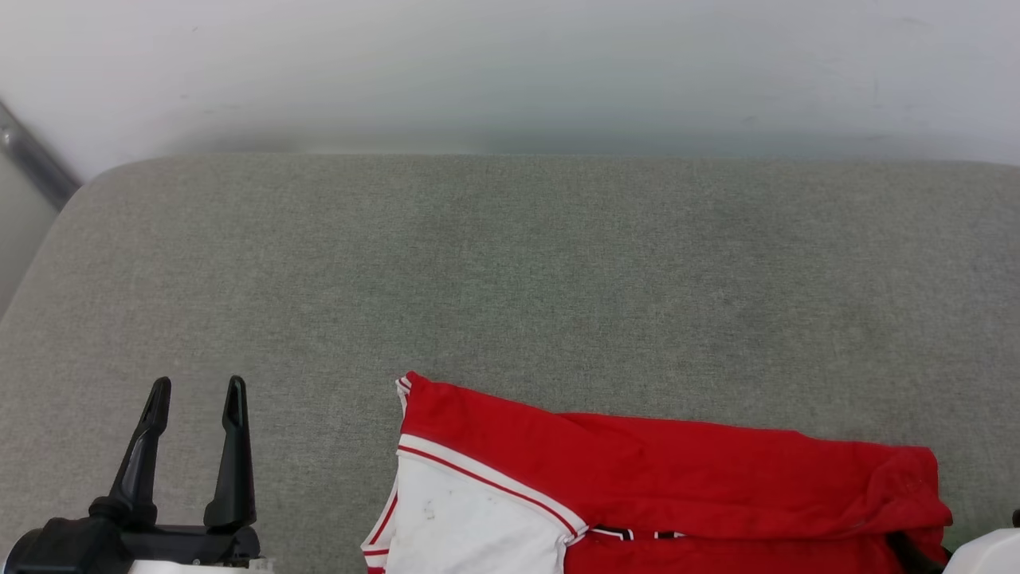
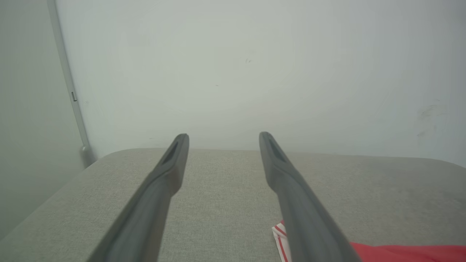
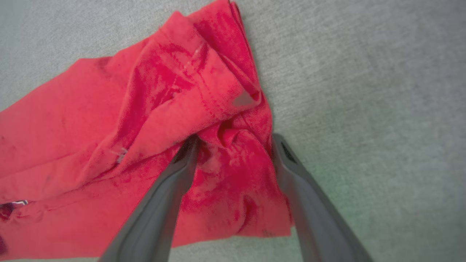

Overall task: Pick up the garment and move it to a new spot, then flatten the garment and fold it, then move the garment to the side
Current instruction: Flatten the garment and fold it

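The garment (image 1: 677,462) is red with a white sleeve and striped trim. It lies loosely folded at the near edge of the grey padded surface (image 1: 510,263), centre to right. My left gripper (image 1: 199,387) stands open at the lower left, clear of the cloth, with nothing between its fingers. In the left wrist view that gripper (image 2: 223,137) points toward the wall, and the garment's corner (image 2: 400,253) shows at the lower right. In the right wrist view my right gripper (image 3: 235,140) is open, its fingers straddling a bunched fold at the garment's (image 3: 109,109) right end.
A white wall (image 1: 510,72) rises behind the padded surface. A metal strip (image 1: 32,159) runs down its left corner. Bare grey fabric stretches beyond the garment to the far edge. A pale part of my right arm (image 1: 988,554) shows at the bottom right corner.
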Controlling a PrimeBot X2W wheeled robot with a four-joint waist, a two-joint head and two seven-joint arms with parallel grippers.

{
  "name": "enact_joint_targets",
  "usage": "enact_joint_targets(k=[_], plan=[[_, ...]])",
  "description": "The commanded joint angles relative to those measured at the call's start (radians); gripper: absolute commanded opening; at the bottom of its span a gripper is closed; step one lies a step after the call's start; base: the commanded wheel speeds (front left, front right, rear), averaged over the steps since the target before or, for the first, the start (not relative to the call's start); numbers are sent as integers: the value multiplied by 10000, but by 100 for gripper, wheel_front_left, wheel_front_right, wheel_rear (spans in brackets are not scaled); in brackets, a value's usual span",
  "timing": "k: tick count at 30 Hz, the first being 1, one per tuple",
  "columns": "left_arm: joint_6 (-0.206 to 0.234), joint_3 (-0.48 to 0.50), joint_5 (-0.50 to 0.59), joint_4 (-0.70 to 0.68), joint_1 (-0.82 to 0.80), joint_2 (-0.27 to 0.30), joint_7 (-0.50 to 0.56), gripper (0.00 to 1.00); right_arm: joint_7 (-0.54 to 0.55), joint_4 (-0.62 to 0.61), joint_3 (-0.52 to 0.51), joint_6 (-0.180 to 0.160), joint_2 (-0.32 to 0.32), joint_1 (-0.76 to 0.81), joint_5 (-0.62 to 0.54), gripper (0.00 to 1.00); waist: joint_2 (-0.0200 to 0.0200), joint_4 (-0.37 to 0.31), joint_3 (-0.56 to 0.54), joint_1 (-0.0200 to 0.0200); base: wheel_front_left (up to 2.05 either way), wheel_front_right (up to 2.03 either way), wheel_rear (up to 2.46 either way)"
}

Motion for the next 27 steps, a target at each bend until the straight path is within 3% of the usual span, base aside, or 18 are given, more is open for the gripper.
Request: enact_joint_targets(k=[1, 15, 16, 17, 27], plan=[[-34, 57, 86, -30, -53, -30, -23, 100, -108, 186, 107, -2, 44, -132, 72, 100, 0, 83, 94, 0, 0, 0, 0], [-48, -301, 21, -106, -289, 25, -24, 100, -801, 1198, 1478, 41, 104, -371, 491, 100, 0, 168, 338, 0, 0, 0, 0], [-48, -316, 19, -90, -284, 25, -24, 100, -886, 1215, 1632, 56, 55, -359, 523, 33, 0, 159, 326, 0, 0, 0, 0], [-48, -325, 15, -70, -272, 22, -24, 100, -1049, 1229, 1681, 58, 6, -366, 543, 0, 0, 146, 307, 0, 0, 0, 0], [-49, -339, 5, -21, -98, 11, -24, 100, -2366, 1188, 1123, -5, -960, -714, 622, 0, 0, -50, 25, 0, 0, 0, 0]])
